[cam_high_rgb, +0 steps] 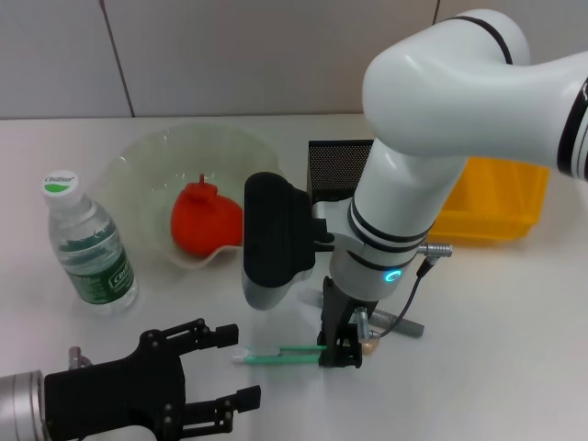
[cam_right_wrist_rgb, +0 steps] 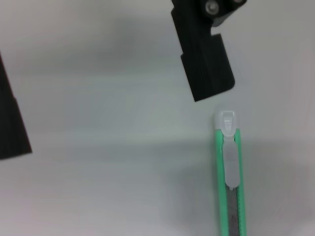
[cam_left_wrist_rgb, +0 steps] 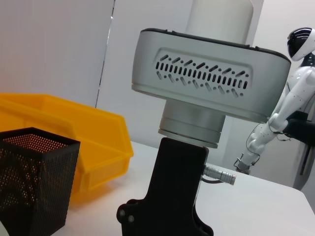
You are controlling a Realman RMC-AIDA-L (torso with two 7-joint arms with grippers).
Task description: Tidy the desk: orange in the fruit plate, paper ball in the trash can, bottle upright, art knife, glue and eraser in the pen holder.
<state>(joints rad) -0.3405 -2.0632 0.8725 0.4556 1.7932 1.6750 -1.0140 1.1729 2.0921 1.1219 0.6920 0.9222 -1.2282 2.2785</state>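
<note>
The orange [cam_high_rgb: 207, 219] lies in the pale green fruit plate [cam_high_rgb: 138, 161]. To its left the bottle [cam_high_rgb: 87, 243] stands upright. The mint-green art knife [cam_high_rgb: 280, 353] lies flat on the desk, also seen close up as the art knife [cam_right_wrist_rgb: 229, 172]. My right gripper [cam_high_rgb: 340, 354] is down at the knife's right end. Just right of it are the tiny beige eraser [cam_high_rgb: 369, 347] and the grey glue [cam_high_rgb: 397, 322]. My left gripper [cam_high_rgb: 237, 366] is open near the knife's white end. The paper ball is out of view.
The black mesh pen holder [cam_high_rgb: 338, 165] stands behind my right arm, also visible as the pen holder [cam_left_wrist_rgb: 34, 182]. The yellow trash can [cam_high_rgb: 491, 207] sits at the right, seen again as the trash can [cam_left_wrist_rgb: 74, 132]. A white humanoid robot [cam_left_wrist_rgb: 290, 98] stands beyond the desk.
</note>
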